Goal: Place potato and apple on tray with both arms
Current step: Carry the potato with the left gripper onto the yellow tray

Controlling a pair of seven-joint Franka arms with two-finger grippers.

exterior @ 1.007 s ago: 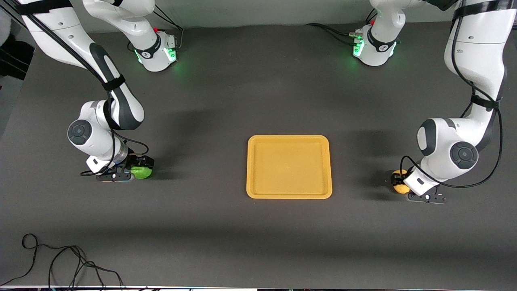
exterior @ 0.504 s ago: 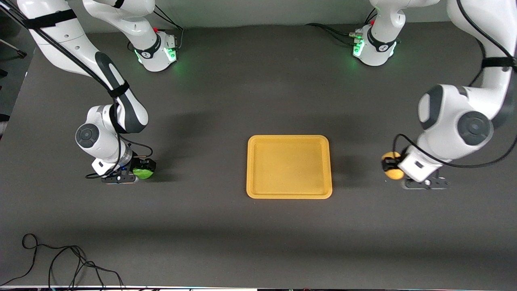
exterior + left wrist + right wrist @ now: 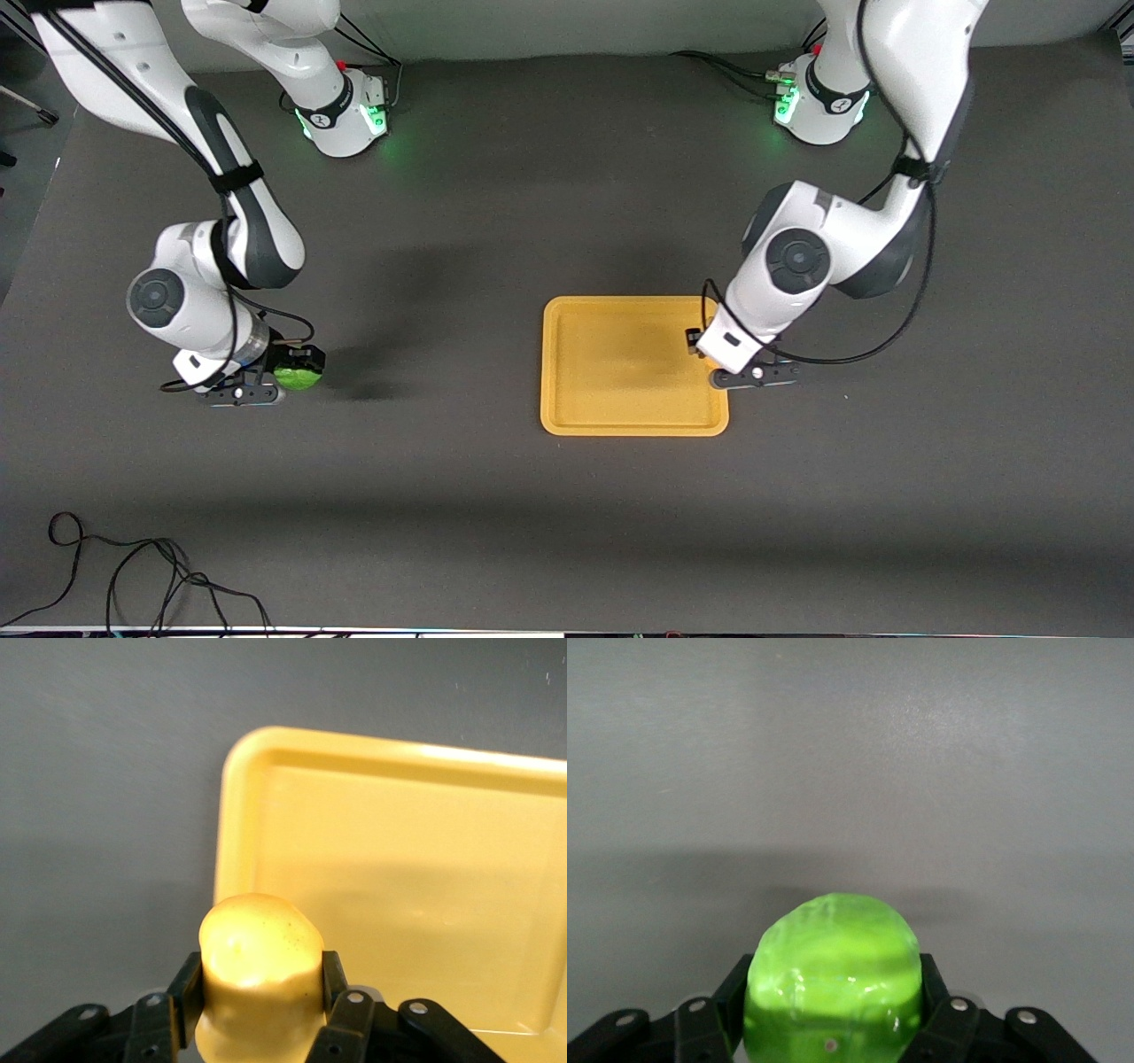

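My left gripper (image 3: 695, 342) is shut on the yellow-orange potato (image 3: 260, 961) and holds it over the orange-yellow tray (image 3: 620, 372), at the tray's edge toward the left arm's end. In the front view the left wrist hides the potato. The left wrist view shows the potato between the fingers (image 3: 334, 979), with the tray (image 3: 407, 877) below. My right gripper (image 3: 297, 372) is shut on the green apple (image 3: 299, 378) low over the dark table toward the right arm's end, well away from the tray. The right wrist view shows the apple (image 3: 833, 979) between the fingers (image 3: 933, 983).
The dark table (image 3: 496, 221) spreads around the tray. A loose black cable (image 3: 133, 576) lies at the table's near corner toward the right arm's end. The two green-lit arm bases (image 3: 341, 111) (image 3: 819, 102) stand farthest from the camera.
My left arm lifted the potato off the table at its end and swung it over the tray's edge. My right gripper closed on the apple and rose slightly.
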